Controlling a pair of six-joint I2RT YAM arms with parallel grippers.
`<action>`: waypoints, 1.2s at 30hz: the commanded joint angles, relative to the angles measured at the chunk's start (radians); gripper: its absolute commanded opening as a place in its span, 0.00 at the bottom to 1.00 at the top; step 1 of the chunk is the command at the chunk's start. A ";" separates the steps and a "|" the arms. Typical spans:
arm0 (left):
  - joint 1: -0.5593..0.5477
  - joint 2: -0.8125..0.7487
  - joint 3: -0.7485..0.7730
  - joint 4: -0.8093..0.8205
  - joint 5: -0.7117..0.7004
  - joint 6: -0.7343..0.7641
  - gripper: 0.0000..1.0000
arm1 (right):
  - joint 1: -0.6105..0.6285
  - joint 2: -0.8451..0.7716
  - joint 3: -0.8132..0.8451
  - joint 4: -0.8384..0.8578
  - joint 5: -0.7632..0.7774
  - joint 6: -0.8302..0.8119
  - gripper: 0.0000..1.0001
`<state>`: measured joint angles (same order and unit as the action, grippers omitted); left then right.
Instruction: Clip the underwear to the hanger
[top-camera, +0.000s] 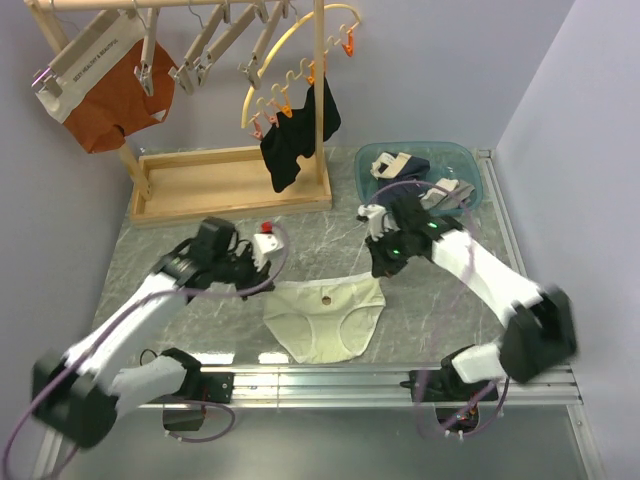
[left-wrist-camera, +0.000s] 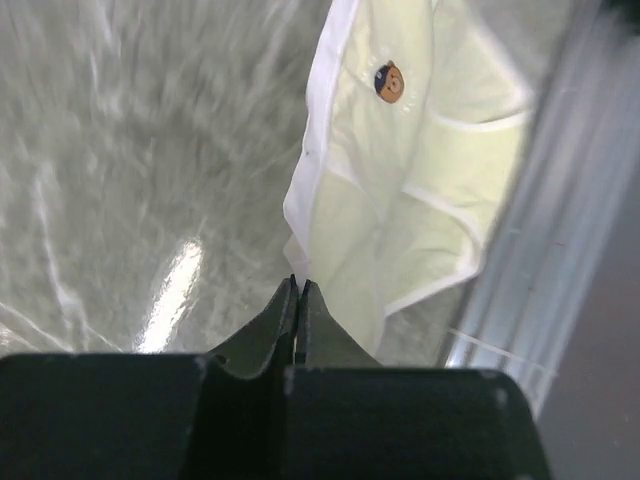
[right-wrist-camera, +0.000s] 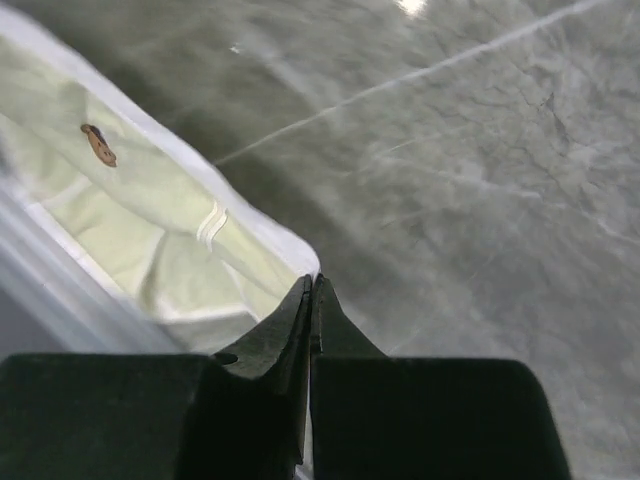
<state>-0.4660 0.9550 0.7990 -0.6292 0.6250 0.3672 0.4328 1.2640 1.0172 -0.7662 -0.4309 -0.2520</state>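
The pale cream-yellow underwear lies spread on the marble table, waistband toward the back, with a small dark spot just below the waistband's middle. My left gripper is shut at the waistband's left corner. In the left wrist view its tips meet at the white edge of the underwear. My right gripper is shut at the waistband's right corner, where its tips pinch the hem of the underwear. Bare light-wood hangers hang from the rack rail at the back left.
Rust-orange briefs hang clipped at the rail's left end. A yellow hoop with orange pegs holds a black garment. The rack's wooden base stands at the back. A blue bin of clothes sits at the back right.
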 joint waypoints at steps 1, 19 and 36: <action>0.004 0.184 0.041 0.121 -0.136 -0.077 0.00 | 0.003 0.250 0.046 0.149 0.153 0.060 0.00; 0.118 0.671 0.150 0.272 -0.272 -0.111 0.36 | -0.049 0.638 0.253 0.208 0.202 0.108 0.37; -0.322 0.450 0.207 0.200 -0.366 -0.034 0.65 | -0.281 0.318 0.330 -0.022 -0.051 0.126 0.61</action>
<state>-0.6994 1.3296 0.9890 -0.4118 0.2947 0.3519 0.2054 1.6188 1.3113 -0.7185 -0.3744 -0.1493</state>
